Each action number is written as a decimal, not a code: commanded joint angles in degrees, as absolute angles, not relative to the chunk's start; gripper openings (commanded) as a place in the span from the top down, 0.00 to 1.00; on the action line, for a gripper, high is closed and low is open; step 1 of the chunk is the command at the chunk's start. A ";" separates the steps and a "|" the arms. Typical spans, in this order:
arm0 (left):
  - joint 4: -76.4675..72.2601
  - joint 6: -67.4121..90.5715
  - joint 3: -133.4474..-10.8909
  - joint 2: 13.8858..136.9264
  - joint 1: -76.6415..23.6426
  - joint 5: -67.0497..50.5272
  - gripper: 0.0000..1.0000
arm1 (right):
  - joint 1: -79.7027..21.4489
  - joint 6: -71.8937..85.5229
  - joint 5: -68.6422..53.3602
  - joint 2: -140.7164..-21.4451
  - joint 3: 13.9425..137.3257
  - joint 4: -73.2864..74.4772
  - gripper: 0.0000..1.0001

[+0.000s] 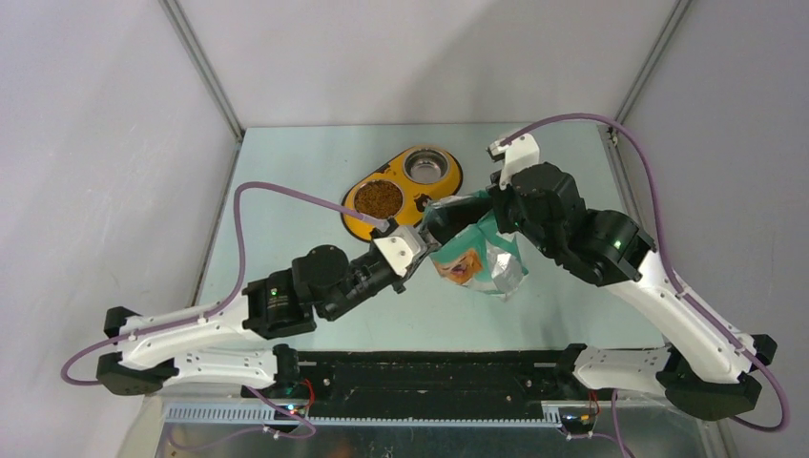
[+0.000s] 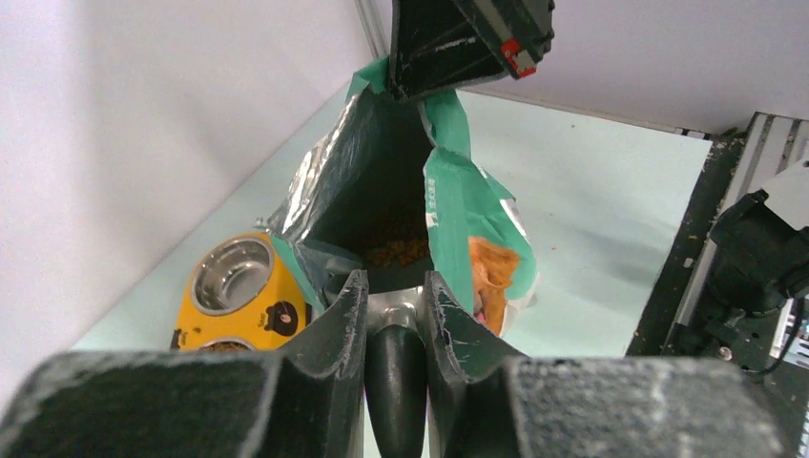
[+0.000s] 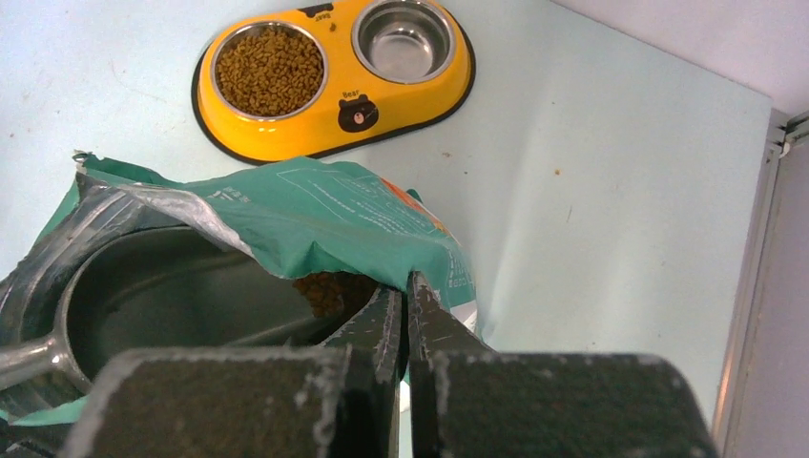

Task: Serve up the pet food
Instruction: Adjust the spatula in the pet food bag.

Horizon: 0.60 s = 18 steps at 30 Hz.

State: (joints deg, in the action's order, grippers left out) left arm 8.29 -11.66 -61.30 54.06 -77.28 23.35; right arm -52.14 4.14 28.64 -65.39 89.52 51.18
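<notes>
- The left end effector (image 2: pixel 394 286) is pressed together on the black handle of a grey metal scoop (image 3: pixel 172 286), whose cup sits inside the mouth of the bag and looks nearly bare.
- The teal-and-white foil-lined bag printed with a golden dog (image 1: pixel 482 258) leans on the pale green desk (image 3: pixel 591 191). In the top view its long axis runs roughly from 10 o'clock (mouth) to 4 o'clock (base), with the mouth towards the left arm.
- The pet food (image 3: pixel 329 291), small brown dry kibble, lies as a loose heap low in the bag, just past the scoop's lip. As a granular mass it has no axis or heading of its own. The scoop handle points at about 2 o'clock into the bag.
- The right end effector (image 3: pixel 405 296) is pinching the bag's upper rim and holds the mouth open.
- At about 11 o'clock from the bag sits a yellow oval two-bowl feeder (image 3: pixel 286 143). Its left bowl is full of kibble (image 3: pixel 269 69) and its right steel bowl (image 3: pixel 403 38) is empty.
- The step in hand appears to be putting the scoop back in the bag, with the food already served. Next, the right end effector likely has to let go of the bag's rim, while the scoop stays in the bag.
</notes>
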 commanded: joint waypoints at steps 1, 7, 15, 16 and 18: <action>-3.31 -18.10 -66.87 54.65 -77.70 24.97 1.00 | -50.56 2.63 30.94 -62.26 89.32 41.49 1.00; -7.34 -19.17 -68.17 57.15 -77.70 25.46 1.00 | -50.33 3.62 30.30 -61.19 87.00 40.23 1.00; -10.08 -14.74 -63.06 54.99 -77.69 27.78 1.00 | -48.82 0.99 22.81 -55.66 80.82 35.52 0.97; -10.31 -14.19 -62.19 54.78 -77.70 28.19 1.00 | -47.80 0.51 20.12 -55.25 80.40 35.07 0.95; -11.23 -13.76 -61.10 54.44 -77.57 28.59 1.00 | -45.99 0.22 15.32 -54.38 79.11 33.79 0.93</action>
